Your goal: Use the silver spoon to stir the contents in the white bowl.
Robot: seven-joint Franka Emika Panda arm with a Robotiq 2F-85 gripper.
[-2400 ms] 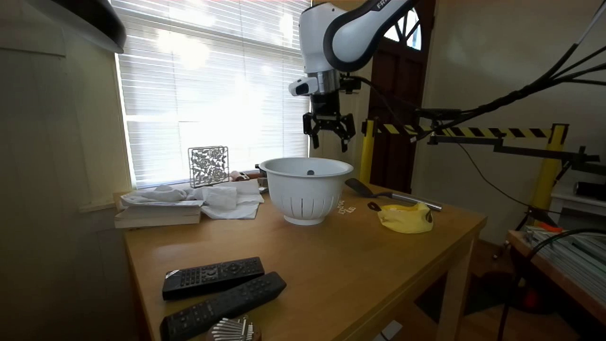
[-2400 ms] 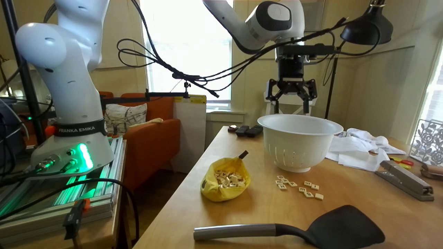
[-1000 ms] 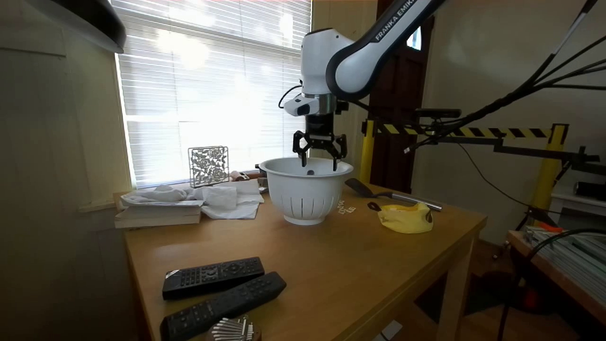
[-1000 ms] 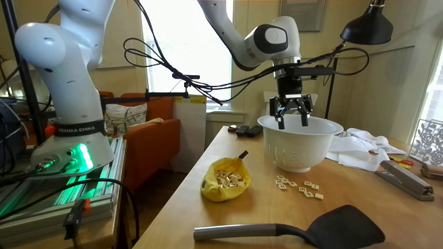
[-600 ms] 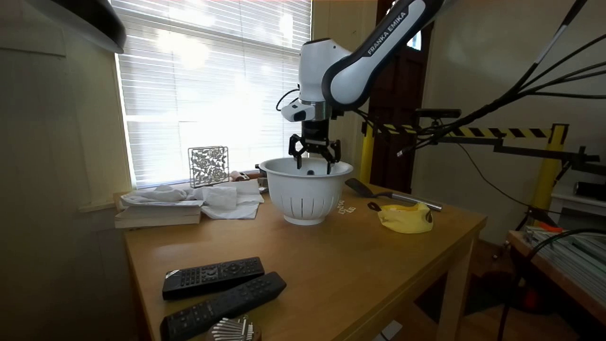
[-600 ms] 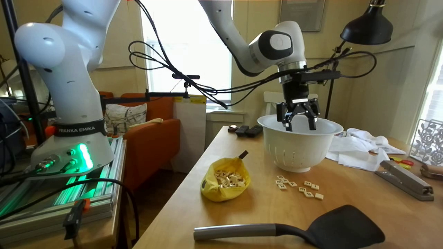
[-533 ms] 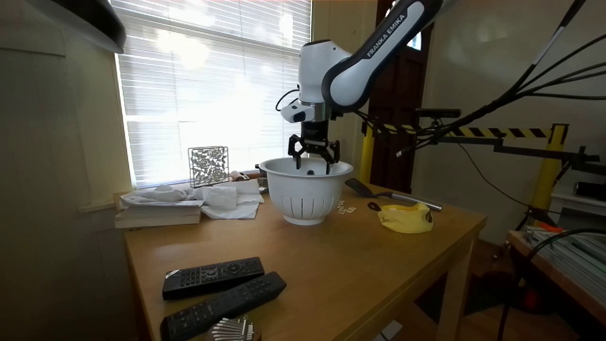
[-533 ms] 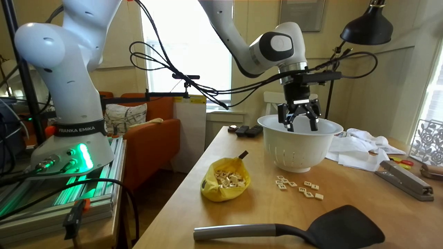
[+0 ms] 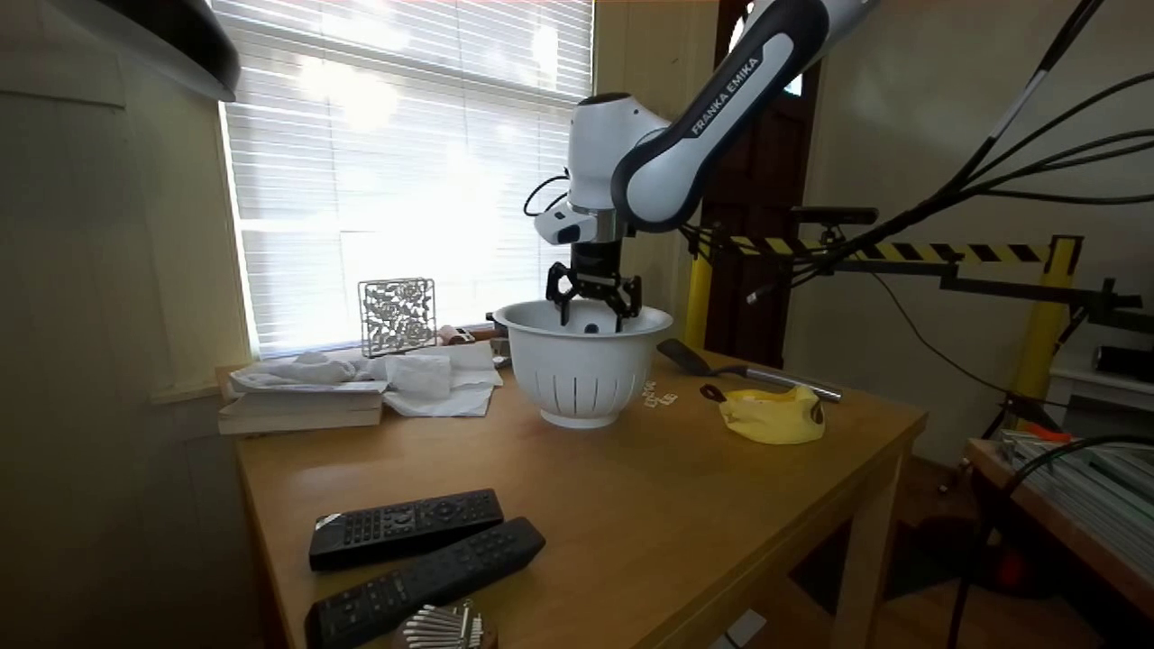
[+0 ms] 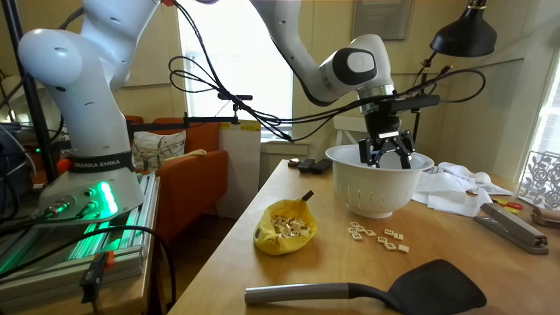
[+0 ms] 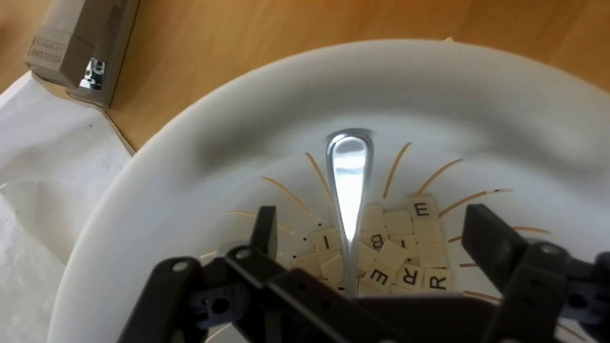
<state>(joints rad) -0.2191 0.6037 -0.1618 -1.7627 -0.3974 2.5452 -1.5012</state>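
The white bowl (image 9: pixel 581 383), pierced with slots, stands upright on the table in both exterior views. Several cream letter tiles (image 11: pixel 379 274) lie at its bottom in the wrist view. The silver spoon (image 11: pixel 350 166) leans inside the bowl (image 11: pixel 410 85), its handle's end against the inner wall; its lower part is hidden behind the gripper body. My gripper (image 10: pixel 390 166) is tilted, with its fingertips below the bowl's rim. In the wrist view the gripper (image 11: pixel 371 214) is wide open, the spoon handle running through the gap, closer to the left finger (image 11: pixel 267 231) and touching neither.
Around the bowl are a yellow bag of tiles (image 10: pixel 284 232), loose tiles (image 10: pixel 378 238), a black spatula (image 10: pixel 437 286), a stapler (image 10: pixel 512 227) and white papers (image 9: pixel 428 383). Black remotes (image 9: pixel 406 527) lie near the table's front. Cables (image 10: pixel 271 122) hang beside the arm.
From above the bowl, my gripper has come down until its fingertips are inside the rim, tilting and shifting toward the papers' side. It has stayed open; bowl and table items have not moved.
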